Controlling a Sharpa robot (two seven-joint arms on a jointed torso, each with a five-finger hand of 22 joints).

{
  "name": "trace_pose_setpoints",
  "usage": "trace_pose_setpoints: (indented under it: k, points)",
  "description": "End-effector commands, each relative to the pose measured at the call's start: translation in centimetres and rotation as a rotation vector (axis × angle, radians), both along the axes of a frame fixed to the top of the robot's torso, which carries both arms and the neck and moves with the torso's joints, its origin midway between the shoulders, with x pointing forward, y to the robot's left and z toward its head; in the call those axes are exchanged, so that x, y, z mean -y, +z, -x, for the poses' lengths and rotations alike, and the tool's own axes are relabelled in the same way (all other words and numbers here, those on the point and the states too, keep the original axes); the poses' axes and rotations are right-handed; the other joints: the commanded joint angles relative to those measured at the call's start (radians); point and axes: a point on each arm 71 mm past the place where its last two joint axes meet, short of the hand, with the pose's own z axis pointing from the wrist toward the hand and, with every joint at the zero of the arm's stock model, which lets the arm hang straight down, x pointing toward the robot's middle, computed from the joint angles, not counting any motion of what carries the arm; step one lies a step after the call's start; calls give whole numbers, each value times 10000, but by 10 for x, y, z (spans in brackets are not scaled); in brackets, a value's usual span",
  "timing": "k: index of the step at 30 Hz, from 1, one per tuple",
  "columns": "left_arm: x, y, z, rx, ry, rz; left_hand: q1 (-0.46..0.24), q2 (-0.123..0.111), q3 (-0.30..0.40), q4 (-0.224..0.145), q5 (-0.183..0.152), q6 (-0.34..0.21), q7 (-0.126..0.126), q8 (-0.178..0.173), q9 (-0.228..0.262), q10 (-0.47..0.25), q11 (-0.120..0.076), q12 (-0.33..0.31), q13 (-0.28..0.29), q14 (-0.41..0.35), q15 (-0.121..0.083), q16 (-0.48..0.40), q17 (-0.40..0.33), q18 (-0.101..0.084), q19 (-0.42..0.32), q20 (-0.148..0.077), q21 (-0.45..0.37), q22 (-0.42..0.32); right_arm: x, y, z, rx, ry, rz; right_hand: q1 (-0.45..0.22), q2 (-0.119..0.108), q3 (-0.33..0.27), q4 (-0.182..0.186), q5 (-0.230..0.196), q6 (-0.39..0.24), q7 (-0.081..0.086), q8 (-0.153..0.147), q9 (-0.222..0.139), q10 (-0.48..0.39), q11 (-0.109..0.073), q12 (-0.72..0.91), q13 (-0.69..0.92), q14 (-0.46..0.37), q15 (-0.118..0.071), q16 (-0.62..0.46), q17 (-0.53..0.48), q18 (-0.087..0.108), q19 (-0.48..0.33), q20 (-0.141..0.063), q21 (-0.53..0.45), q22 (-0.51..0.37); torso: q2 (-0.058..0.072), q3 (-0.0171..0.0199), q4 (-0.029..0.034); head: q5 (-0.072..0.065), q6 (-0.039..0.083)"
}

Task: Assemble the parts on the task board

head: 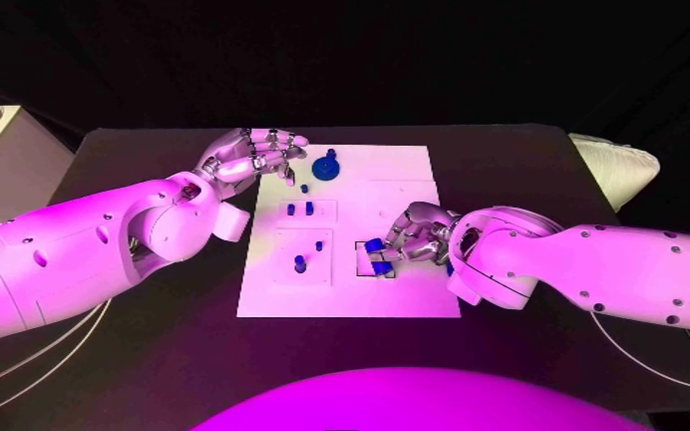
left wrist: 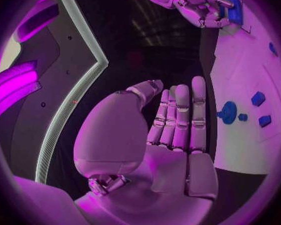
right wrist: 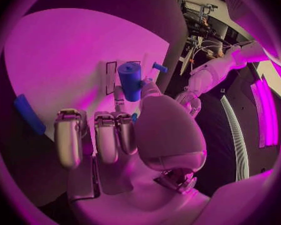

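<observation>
Nearest the robot, the board (head: 410, 296) lies flat on the black table (head: 546, 167), and everything else is placed against it. Over the board's near right part, the right hand (head: 413, 233) reaches in from the right edge with its fingers curled down around a blue part (head: 380, 245). The other end of that same part (head: 381, 268) shows towards the near edge, by a dark-outlined rectangle on the board. From the right wrist, that hand's fingers (right wrist: 106, 137) are bent inward and a blue cylinder (right wrist: 130, 81) stands just past them, close against the thumb; the hand seems to pinch it, though the contact itself is hidden. A flat blue piece (right wrist: 28, 114) lies apart from it on the white surface.

Left of the right hand, towards the board's middle, 2 small blue pegs (head: 308, 254) stand close together. Farther back, another pair of pegs (head: 299, 210) stands in a marked square.

At the board's far left corner hovers the left hand (head: 256, 157), holding nothing; the left wrist view shows its fingers (left wrist: 181, 117) straight and side by side, with the thumb set apart. Just right of that hand, a blue round part (head: 326, 166) with a knob stands on the board's far edge, and a small blue bit (head: 303, 188) lies near it.
</observation>
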Motion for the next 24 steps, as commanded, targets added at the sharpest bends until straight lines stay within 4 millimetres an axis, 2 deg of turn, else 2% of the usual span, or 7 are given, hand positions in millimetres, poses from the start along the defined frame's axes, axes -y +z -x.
trace_pose_setpoints:
  k: [1,7,13,24]
  points:
    - [2,1,1,-16,-164,155,118,19,-2,32,19,-30,37,-36,-16,53,2,-63,-11,25,26,-2,13,156,60,6,-51,-9,-1,-1,-2,277,257,485,-118,4,-87,4,-92,131,-62,56,-23,1045,-56,35,2628,1062,-54,41,2631,-91,844,-67,-1,2364,1,9,-8,27,-25]
    - [2,1,1,-19,-160,151,118,19,-2,32,19,-30,37,-36,-16,53,2,-63,-11,25,26,-2,13,156,60,6,-51,-9,-3,-2,-4,442,301,726,-232,36,-124,4,-196,163,-78,88,-18,1045,-68,35,2628,1062,-63,41,2631,-94,847,-73,15,2367,-8,-3,-10,48,-51]
    - [2,1,1,-21,-162,151,116,24,-3,41,20,-27,36,-35,-16,53,2,-66,-12,23,27,-3,14,156,61,7,-56,-12,-8,-3,-5,404,504,815,-305,42,-161,1,-295,165,-83,104,-17,1045,-75,35,2628,1062,-69,41,2631,-92,845,-78,8,2365,-6,4,-7,76,-66]
    - [2,1,1,-26,-160,146,113,31,-3,55,21,-23,34,-35,-16,52,1,-70,-14,21,28,-6,14,155,63,8,-63,-17,-13,-2,-6,560,412,728,-523,156,-237,9,-496,202,-106,172,0,1045,-91,35,2628,1062,-82,41,2631,-89,841,-88,-8,2361,-12,-10,-11,96,-41]
